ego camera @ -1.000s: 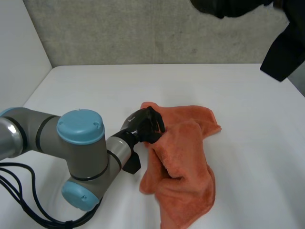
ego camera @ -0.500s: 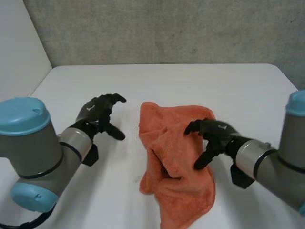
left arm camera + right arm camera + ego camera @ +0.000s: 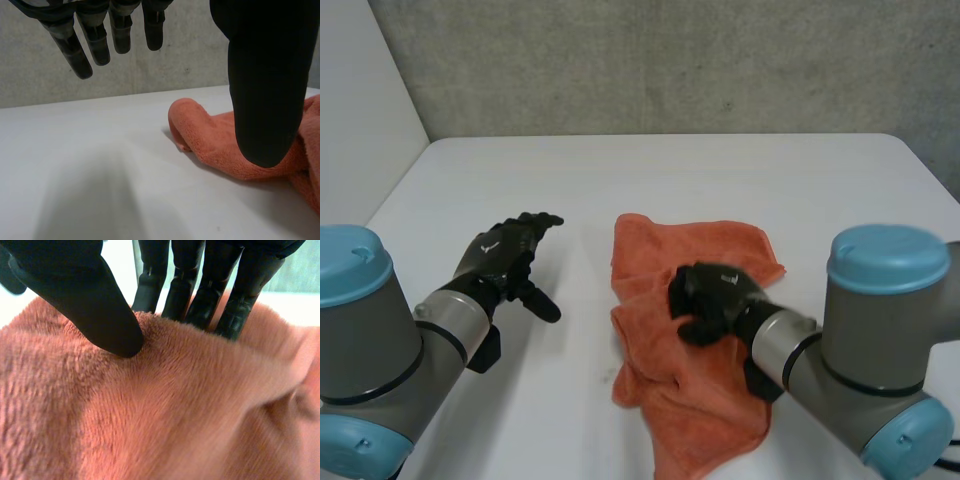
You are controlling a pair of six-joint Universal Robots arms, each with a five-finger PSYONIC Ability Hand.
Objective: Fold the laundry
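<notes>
An orange towel (image 3: pixel 705 400) lies crumpled on the white table (image 3: pixel 670 170), with rumpled folds through its middle. My right hand (image 3: pixel 712 295) rests on the towel's middle, its fingers curled. In the right wrist view its thumb (image 3: pixel 85 295) and fingers (image 3: pixel 200 300) pinch a raised ridge of the towel (image 3: pixel 150 415) between them. My left hand (image 3: pixel 502 255) hovers over bare table left of the towel, apart from it, fingers spread and straight. In the left wrist view the towel's rolled left edge (image 3: pixel 210 140) lies beyond the thumb (image 3: pixel 265 75).
A grey wall (image 3: pixel 650 60) runs along the table's far edge and a white wall (image 3: pixel 365 110) stands at the left. Bare tabletop lies behind the towel and to either side of it.
My left hand let go of the towel's left edge, opened and drew back to the left. My right hand came in, moved down onto the towel's middle and closed on a fold.
</notes>
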